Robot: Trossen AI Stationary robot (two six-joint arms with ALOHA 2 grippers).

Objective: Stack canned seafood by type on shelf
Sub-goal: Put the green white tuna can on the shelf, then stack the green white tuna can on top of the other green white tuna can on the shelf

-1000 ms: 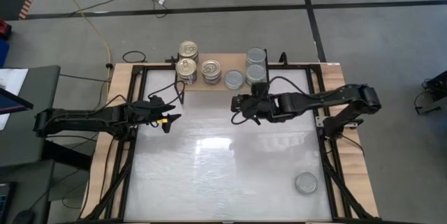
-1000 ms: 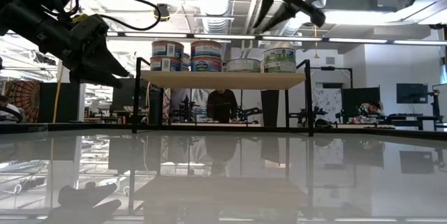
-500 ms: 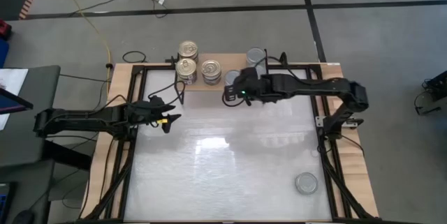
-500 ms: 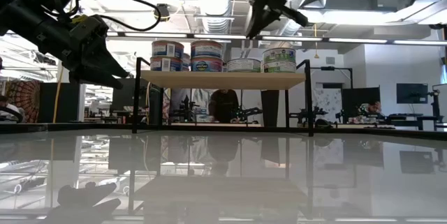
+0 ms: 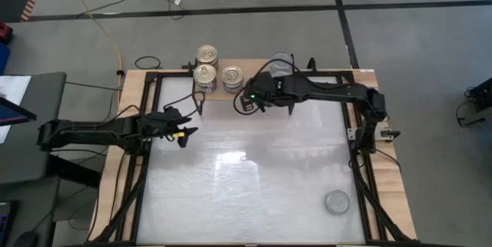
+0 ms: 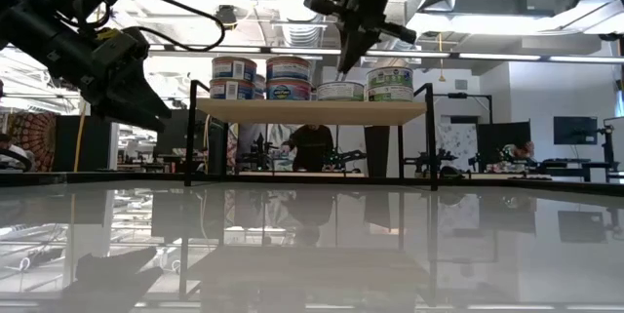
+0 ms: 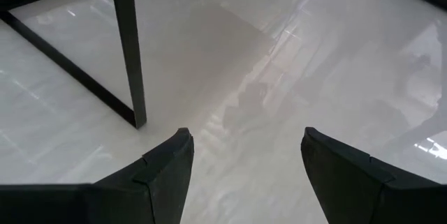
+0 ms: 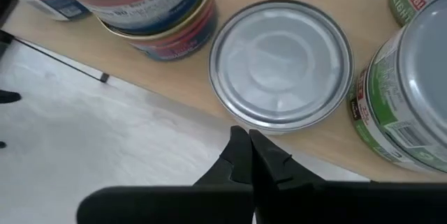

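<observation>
The shelf stands at the table's far edge. On it are tins with gold lids, stacked two high, a single low silver-lidded tin and a green-labelled stack. My right gripper is shut and empty. It hangs slanting down over the shelf's near edge, just short of the single silver tin and above its lid. My left gripper waits open at the table's left, above the tabletop.
One loose silver-lidded tin sits on the white tabletop near the front right corner. A black shelf leg stands ahead of my left gripper. Cables lie on the floor beyond the table.
My right gripper has moved toward the table's far edge and left, from over the tabletop to over the shelf's near edge. It has rolled and tipped farther downward, and its fingers have shut on nothing. The tins have stayed in place.
</observation>
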